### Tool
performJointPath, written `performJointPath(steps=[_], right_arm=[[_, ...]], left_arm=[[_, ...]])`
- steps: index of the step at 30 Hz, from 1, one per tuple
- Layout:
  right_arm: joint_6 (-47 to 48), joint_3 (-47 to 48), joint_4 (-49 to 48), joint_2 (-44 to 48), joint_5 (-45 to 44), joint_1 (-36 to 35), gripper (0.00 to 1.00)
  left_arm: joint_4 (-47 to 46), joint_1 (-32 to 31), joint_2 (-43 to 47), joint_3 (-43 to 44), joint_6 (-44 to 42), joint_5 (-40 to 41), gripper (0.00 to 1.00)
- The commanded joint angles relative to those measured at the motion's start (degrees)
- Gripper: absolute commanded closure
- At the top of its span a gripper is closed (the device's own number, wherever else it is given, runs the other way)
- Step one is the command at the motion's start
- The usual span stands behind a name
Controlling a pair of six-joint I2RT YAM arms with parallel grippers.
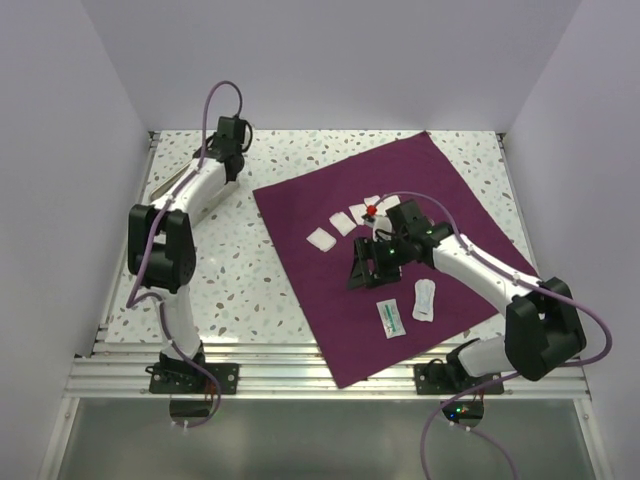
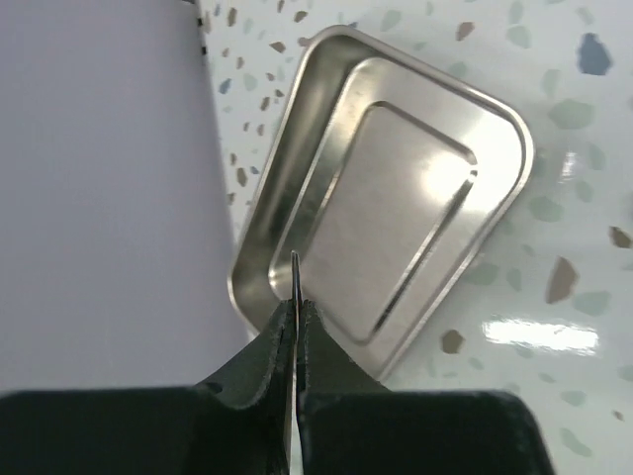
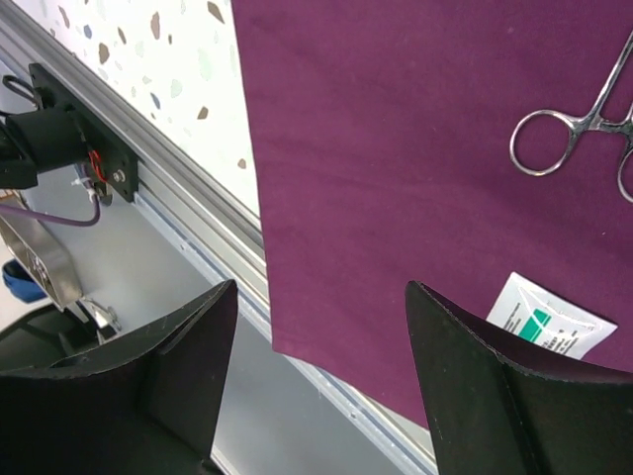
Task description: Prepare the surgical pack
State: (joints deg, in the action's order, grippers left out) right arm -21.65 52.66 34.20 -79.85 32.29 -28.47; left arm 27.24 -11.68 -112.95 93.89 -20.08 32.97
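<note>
The surgical pack (image 1: 330,290) is a deep purple cloth spread flat on the table, its near corner over the front rail; it also shows in the right wrist view (image 3: 415,148). On it lie several white gauze squares (image 1: 343,225), a green-and-white packet (image 1: 392,318) and a white pouch (image 1: 424,300). My right gripper (image 1: 364,268) hangs open and empty above the cloth's middle (image 3: 321,327). Steel ring-handled forceps (image 3: 554,139) lie on the cloth beyond it. My left gripper (image 2: 295,307) is shut on a thin metal instrument (image 2: 295,269), above a steel tray (image 2: 396,198).
The steel tray (image 1: 168,183) sits at the table's back left by the wall. A small red part of my right gripper shows above the gauze squares. The green-and-white packet (image 3: 544,322) lies by my right finger. The front aluminium rail (image 1: 300,360) runs below the cloth.
</note>
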Motion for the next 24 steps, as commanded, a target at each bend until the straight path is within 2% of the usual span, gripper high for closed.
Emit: performJointPath(steps=[1,10,15,18,19,21,24], right_arm=[[0.6,-0.3,-3.7,1.3,-0.5,0.8,0.28],[0.1,6.5,0.2,-4.2,1.8,6.2,0.28],[0.8,10.0,2.1,-6.6,0.9,6.8,0.28],[0.9,12.5,4.3,-9.3,-3.8,6.8,0.28],[1.2,14.5,4.9,-10.8,-4.4,7.0,0.28],[1.5,16.3,6.3,-12.2,-6.1,6.9,0.28],[1.6,19.1,7.4,-13.8,-7.2,6.9,0.28]], left_arm=[[-7.8,2.4,-3.6,2.7,-10.5,6.1,1.00],[-7.4,7.0,-9.5,3.3,-9.1,0.5,1.00],[-7.6,8.9,-10.1,2.1,-7.8,-2.5,1.00],[-5.5,10.5,-10.1,3.1,-4.3,-5.3,0.94],[-5.3,10.6,-10.1,3.0,-4.0,-5.6,0.87],[-5.4,10.9,-9.5,1.6,-4.0,-6.3,0.84],[-5.6,11.2,-8.9,-0.2,-3.0,-6.7,0.71]])
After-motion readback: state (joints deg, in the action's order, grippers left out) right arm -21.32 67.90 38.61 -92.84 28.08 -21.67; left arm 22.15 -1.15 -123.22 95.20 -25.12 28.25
